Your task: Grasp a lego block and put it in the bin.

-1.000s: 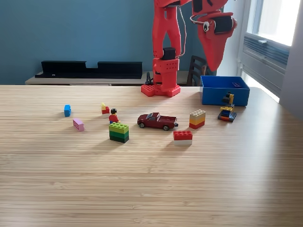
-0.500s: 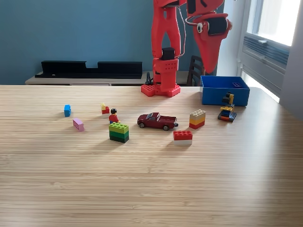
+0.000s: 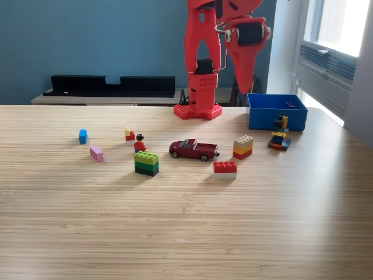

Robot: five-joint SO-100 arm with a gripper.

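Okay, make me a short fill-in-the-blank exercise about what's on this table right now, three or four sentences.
1. The toy car on the table is dark ____ in colour.
2. The green block stack lies on the exterior view's ____ of the toy car.
3. The bin is made of bright ____ plastic.
4. The gripper hangs in the air, holding ____.

Missing words: red; left; blue; nothing

A blue wall [image 3: 87, 41] backs the wooden table [image 3: 186, 233], with a bright window [image 3: 344, 23] at the exterior view's right.
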